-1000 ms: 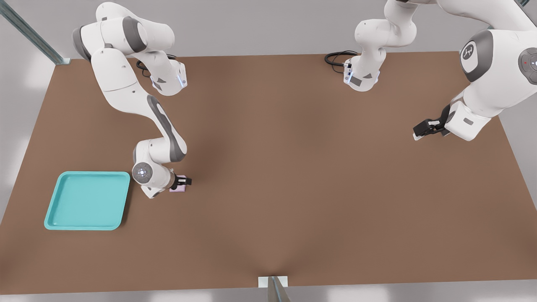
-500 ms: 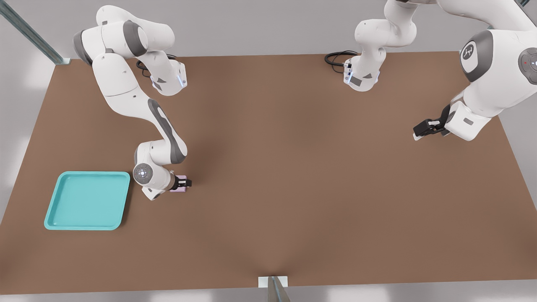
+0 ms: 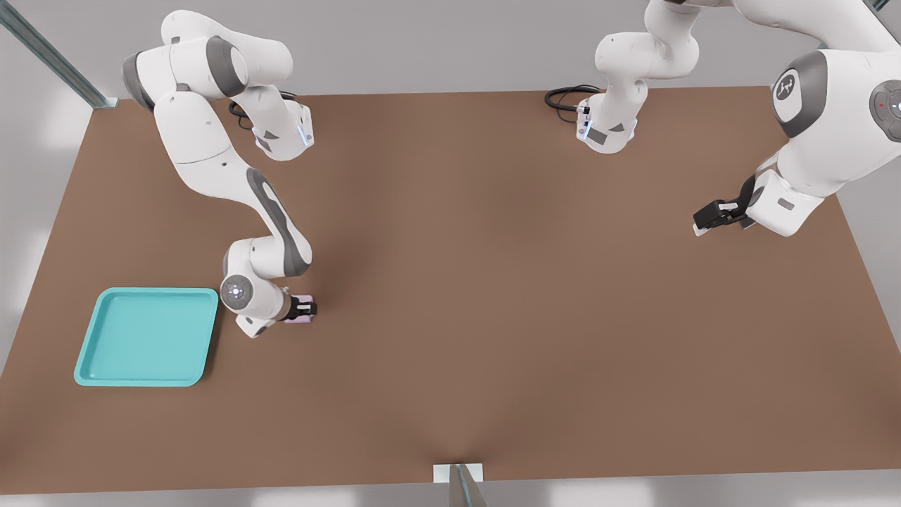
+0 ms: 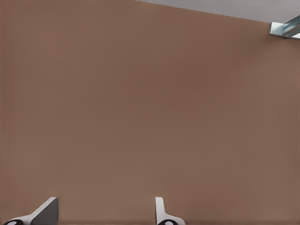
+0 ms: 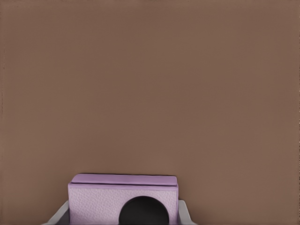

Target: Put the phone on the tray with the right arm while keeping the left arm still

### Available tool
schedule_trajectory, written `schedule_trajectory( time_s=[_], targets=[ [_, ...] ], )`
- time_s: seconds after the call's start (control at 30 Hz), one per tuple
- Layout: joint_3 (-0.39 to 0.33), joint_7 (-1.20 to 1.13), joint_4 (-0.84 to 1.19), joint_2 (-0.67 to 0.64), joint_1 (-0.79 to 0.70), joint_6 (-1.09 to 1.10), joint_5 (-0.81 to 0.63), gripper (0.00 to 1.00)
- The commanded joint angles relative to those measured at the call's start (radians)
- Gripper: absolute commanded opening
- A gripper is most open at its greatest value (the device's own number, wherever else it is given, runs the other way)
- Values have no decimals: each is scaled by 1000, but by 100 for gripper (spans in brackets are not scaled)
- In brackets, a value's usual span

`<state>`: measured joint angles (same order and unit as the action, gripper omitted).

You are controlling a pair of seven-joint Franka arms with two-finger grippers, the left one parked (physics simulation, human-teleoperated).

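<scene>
The pale lilac phone [image 3: 301, 318] sits low over the brown table [image 3: 493, 317], a short way toward the front view's right of the tray. My right arm's gripper [image 3: 304, 308] is shut on it, one finger on each side. In the right wrist view the phone [image 5: 123, 199] fills the space between the grey fingers [image 5: 57, 218], and one round black lens shows. The turquoise tray [image 3: 146, 338] lies flat near the table's edge at the front view's left, with nothing in it.
A black cable [image 3: 563, 95] coils by the arm base at the table's far edge. A metal bracket [image 3: 457, 473] sits at the near edge, and a slanted metal post [image 3: 49, 56] stands at the far corner on the front view's left.
My gripper and the phone in it have shifted slightly toward the front view's left, toward the tray. The tray has not moved.
</scene>
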<state>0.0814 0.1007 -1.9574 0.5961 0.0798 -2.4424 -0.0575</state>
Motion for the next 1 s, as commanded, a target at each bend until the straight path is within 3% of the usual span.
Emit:
schedule_trajectory(
  time_s=[0.0, 0.2, 0.4, 0.57, 0.6, 0.73, 0.8, 0.83, 0.9, 0.93, 0.97],
  targets=[
    [0, -26, 3, -2, -2, 0, 8, 68],
    [-2, -136, 5, -61, -77, 14, 10, 67],
    [-5, -460, 0, -141, -319, 42, 10, 67],
    [-20, -685, 69, -62, -503, 28, 22, 71],
    [-23, -670, 69, -62, -502, 26, 19, 100],
    [-29, -655, 81, -128, -447, 40, -38, 100],
    [-37, -538, 95, -263, -376, 137, -35, 100],
    [-94, -454, 94, -360, -278, 213, -32, 100],
    [-89, -251, 100, -519, -150, 439, -5, 100],
    [-89, -109, 245, -513, -82, 615, 53, 100],
    [-88, -69, 530, -380, -17, 844, 84, 100]
  ],
)
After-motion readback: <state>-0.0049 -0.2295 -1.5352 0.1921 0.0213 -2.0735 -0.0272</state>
